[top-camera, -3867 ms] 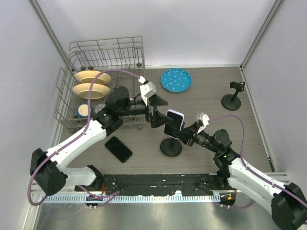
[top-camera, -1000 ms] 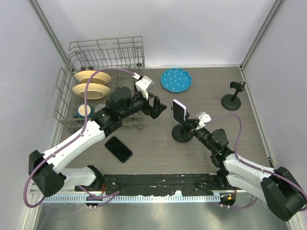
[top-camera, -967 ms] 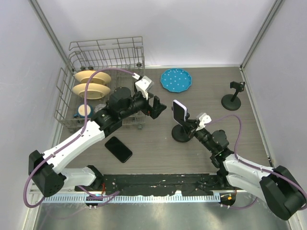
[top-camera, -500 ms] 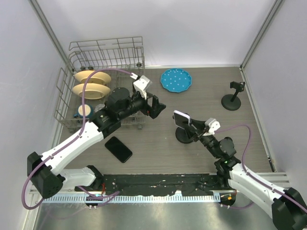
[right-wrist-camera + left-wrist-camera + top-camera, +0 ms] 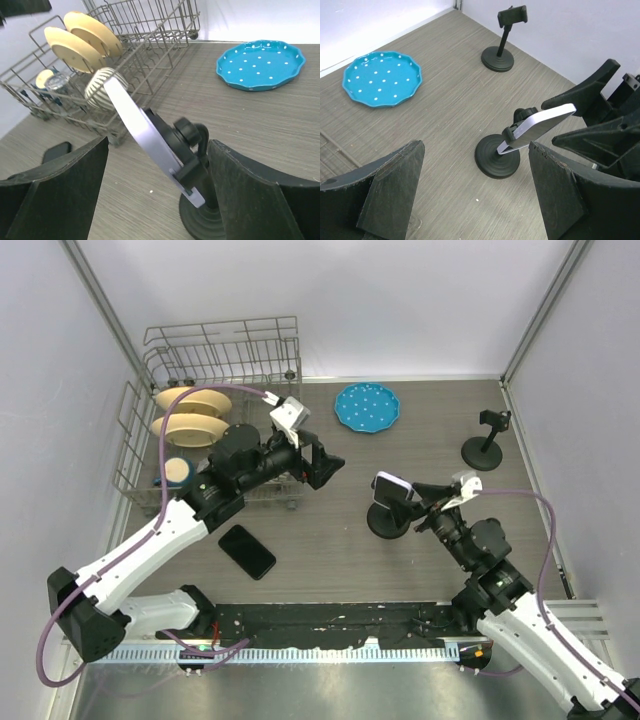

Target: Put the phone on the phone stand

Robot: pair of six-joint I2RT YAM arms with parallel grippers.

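The wooden table [image 5: 300, 570] carries everything. A wire dish rack [image 5: 225, 345] stands in its far left corner and holds two cream plates [image 5: 190, 415] on edge and a small cup [image 5: 176, 472].

The left gripper [image 5: 325, 464] hangs above the middle of the table, just beside the rack, with its jaws wide apart and nothing between them. The right gripper [image 5: 425, 507] is in the right half of the table. Its jaws are also spread wide, one on each side of the phone stand [image 5: 387, 521], and they do not touch it.

A blue plate with white dots [image 5: 367, 406] lies near the far edge. The phone stand is near the middle of the table, a little toward the right. The silver phone [image 5: 391, 487] sits in the clamp on top of this stand, tilted. A second phone stand [image 5: 486, 440], with nothing in its clamp, is near the right edge. A black phone [image 5: 247, 551] lies flat toward the near edge, on the left.
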